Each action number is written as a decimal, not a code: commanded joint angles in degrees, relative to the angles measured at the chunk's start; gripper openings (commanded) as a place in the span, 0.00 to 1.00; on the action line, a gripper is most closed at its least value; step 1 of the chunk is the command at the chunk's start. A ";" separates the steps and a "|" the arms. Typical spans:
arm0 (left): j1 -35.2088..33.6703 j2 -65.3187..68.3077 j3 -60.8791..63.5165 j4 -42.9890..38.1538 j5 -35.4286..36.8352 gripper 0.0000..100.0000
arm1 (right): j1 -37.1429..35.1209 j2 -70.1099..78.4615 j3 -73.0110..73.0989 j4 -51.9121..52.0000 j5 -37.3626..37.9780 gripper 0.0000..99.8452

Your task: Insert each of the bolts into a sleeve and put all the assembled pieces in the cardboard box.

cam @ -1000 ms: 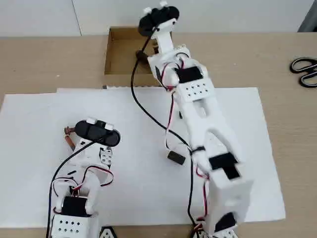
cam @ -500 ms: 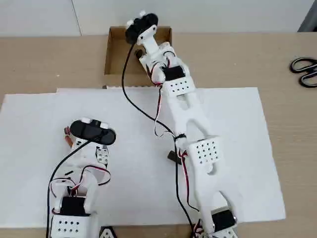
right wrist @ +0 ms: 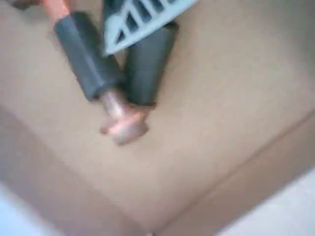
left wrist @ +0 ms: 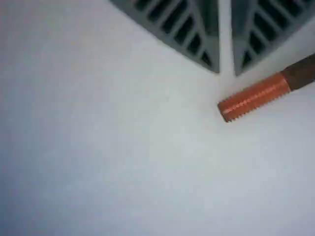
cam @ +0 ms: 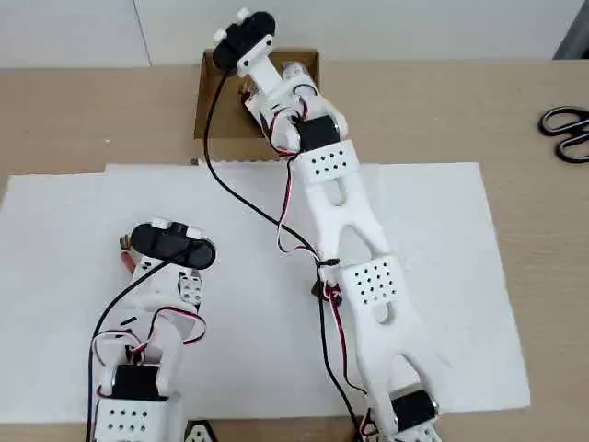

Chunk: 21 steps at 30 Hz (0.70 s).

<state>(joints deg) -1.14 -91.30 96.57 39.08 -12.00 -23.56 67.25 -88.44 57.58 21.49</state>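
Observation:
My right gripper (cam: 250,85) hangs inside the cardboard box (cam: 210,106) at the table's far edge. In the right wrist view its grey finger (right wrist: 142,19) lies across a dark sleeve (right wrist: 147,64), and the gripper seems shut on it. Beside that lies a sleeved bolt (right wrist: 88,61) with a copper head (right wrist: 124,127), resting on the box floor. My left gripper (left wrist: 226,71) is low over the white paper, shut and holding nothing. A copper bolt (left wrist: 251,96) lies just past its fingertips; in the high view this bolt (cam: 128,256) is at the left.
A small dark piece (cam: 317,290) lies on the paper (cam: 442,239), half hidden under the right arm. Scissors (cam: 563,132) rest at the table's right edge. The right arm stretches diagonally across the middle of the paper.
The right arm stretched out farther and swung left, carrying its gripper deeper over the cardboard box. The left arm shifted only slightly.

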 commanded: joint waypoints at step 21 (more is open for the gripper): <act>-0.18 -0.53 -0.31 -1.58 0.18 0.01 | 1.36 -18.33 -7.74 39.16 -4.57 0.00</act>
<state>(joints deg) -1.14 -91.30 96.57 39.08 -12.00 -22.95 54.33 -94.33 95.82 19.12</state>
